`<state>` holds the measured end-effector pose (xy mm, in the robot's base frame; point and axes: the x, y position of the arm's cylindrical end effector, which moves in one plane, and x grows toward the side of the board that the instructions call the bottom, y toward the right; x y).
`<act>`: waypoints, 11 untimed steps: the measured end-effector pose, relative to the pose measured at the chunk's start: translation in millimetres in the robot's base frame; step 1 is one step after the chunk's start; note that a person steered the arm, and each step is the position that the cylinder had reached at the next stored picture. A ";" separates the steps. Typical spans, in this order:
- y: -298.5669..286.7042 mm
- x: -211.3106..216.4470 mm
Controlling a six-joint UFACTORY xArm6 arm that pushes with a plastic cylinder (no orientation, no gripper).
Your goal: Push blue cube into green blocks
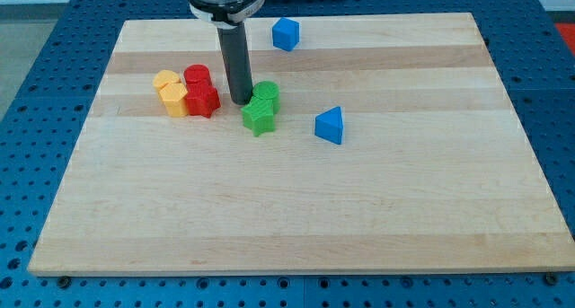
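Observation:
The blue cube (286, 33) sits near the view's top, right of the rod. Two green blocks touch each other at mid-board: a green cylinder (267, 94) and a green star-shaped block (258, 118) just below it. My tip (240, 101) rests on the board just left of the green cylinder, between the green blocks and the red blocks. The cube lies well above the green blocks, apart from them and from my tip.
A blue triangular block (330, 126) lies right of the green blocks. A red cylinder (198, 76) and a red star-shaped block (204, 100) touch two yellow blocks (170, 92) left of my tip. The wooden board (296, 218) lies on a blue perforated table.

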<state>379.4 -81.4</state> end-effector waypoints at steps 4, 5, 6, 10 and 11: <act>-1.6 -132.3; -1.7 -182.4; 17.8 -182.7; 58.7 -132.1; 58.7 -110.6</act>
<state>268.8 -22.7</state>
